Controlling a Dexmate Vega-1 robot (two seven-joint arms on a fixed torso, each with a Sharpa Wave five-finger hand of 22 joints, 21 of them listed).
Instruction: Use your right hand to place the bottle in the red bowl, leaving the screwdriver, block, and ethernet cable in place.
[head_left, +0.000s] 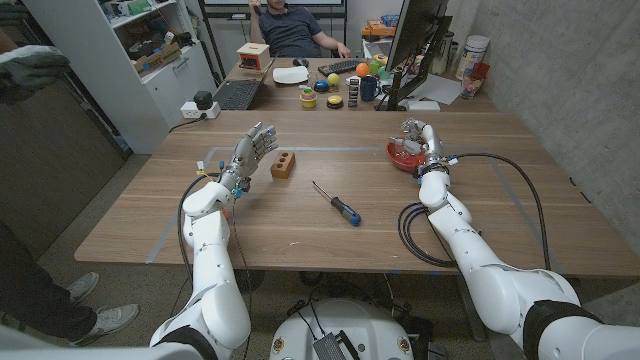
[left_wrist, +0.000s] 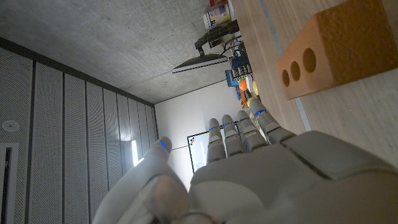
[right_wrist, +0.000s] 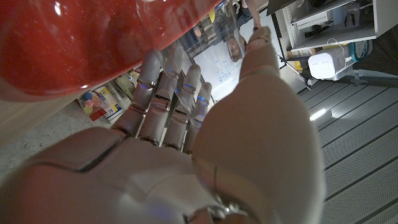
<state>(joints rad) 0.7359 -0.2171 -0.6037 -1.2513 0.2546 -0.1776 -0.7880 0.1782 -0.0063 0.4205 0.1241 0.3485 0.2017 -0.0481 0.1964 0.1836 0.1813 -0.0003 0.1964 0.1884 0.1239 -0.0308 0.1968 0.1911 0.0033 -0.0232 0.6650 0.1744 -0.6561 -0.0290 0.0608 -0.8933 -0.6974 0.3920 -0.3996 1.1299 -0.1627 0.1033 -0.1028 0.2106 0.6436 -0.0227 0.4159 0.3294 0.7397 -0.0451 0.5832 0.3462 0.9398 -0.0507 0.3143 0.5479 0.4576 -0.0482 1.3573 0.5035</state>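
On the tabletop, the left hand stands raised, fingers apart and holding nothing, just beside the block; the screwdriver lies mid-table; the ethernet cable coils beside the right forearm; the right hand hangs over the red bowl, seemingly gripping the clear bottle, though I cannot tell for sure.

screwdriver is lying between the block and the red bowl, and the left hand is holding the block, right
Not quite: in the head view the left hand holds nothing; its fingers are apart beside the block. The screwdriver does lie between the block and the red bowl.
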